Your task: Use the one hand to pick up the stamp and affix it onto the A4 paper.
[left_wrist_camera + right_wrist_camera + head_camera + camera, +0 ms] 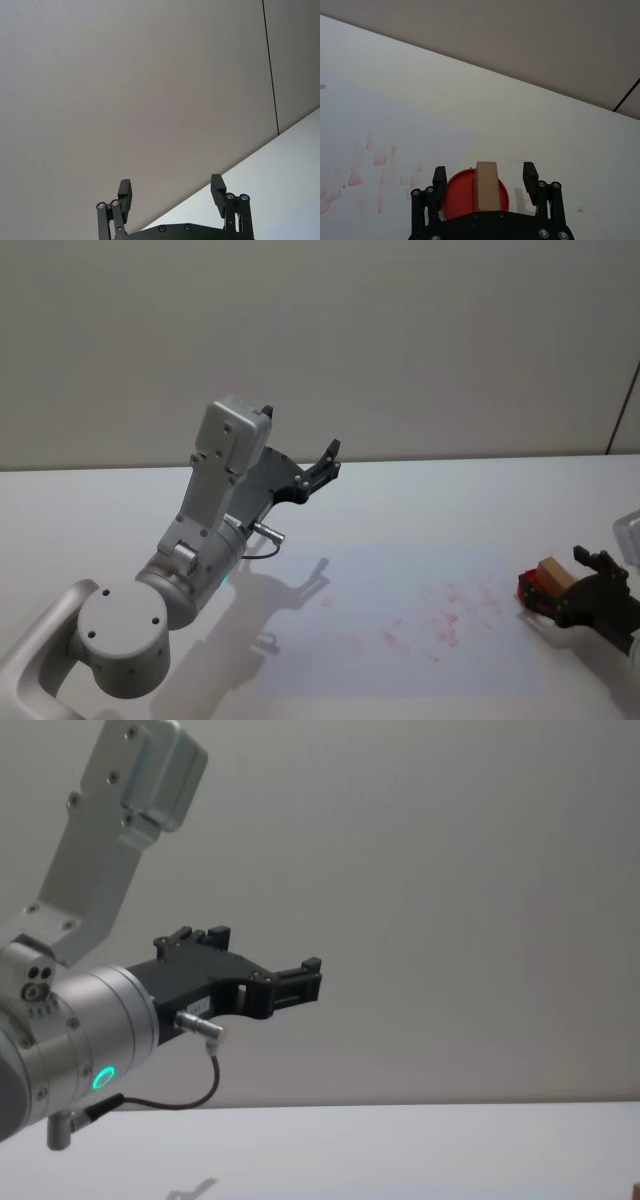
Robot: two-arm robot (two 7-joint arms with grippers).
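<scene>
The stamp (553, 573) is a small tan wooden block standing on a round red ink pad (529, 589) at the table's right side. My right gripper (570, 590) is down at it and open. In the right wrist view the stamp (486, 184) stands between the two black fingers (438, 178) with a gap on each side, above the red pad (457, 196). The A4 paper (400, 585) lies flat in the table's middle, left of the pad, with red marks (445, 620) on its right half. My left gripper (325, 465) is open and raised in the air at the left.
The white table (450, 490) runs back to a plain wall. The right arm's own silver camera housing shows at the right edge by the right gripper. The left arm's silver body (190, 570) stands over the table's left side, also seen with its green light (103, 1077).
</scene>
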